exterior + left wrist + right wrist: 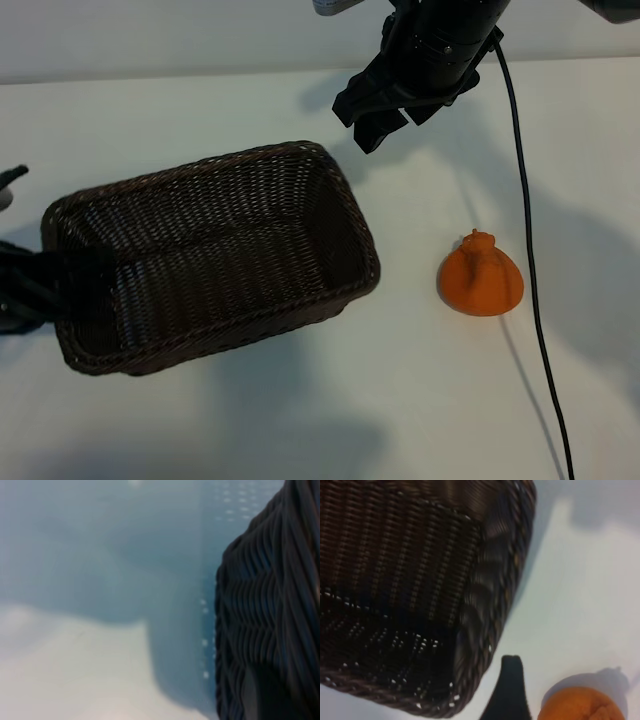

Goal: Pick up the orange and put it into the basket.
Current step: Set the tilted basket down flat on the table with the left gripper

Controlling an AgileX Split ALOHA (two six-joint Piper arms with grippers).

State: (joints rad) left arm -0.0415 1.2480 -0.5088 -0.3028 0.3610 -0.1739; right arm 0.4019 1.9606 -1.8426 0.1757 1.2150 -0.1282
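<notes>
The orange [481, 280], a small domed lump with a knobby top, sits on the white table to the right of the basket [362, 238]. That basket is dark brown wicker and has nothing in it. High behind the basket's right end hangs my right gripper [358, 125], open and holding nothing. In the right wrist view one finger [510, 690] shows between the basket's corner [492, 600] and the orange [582, 707], touching neither. At the basket's left end is my left gripper [45, 275], closed over the rim. Its own view shows the wicker wall [265, 610] close up on the right and blurry table beside it.
A black cable [528, 250] runs down the table just right of the orange. White table top [300, 420] lies in front of the basket and around the orange.
</notes>
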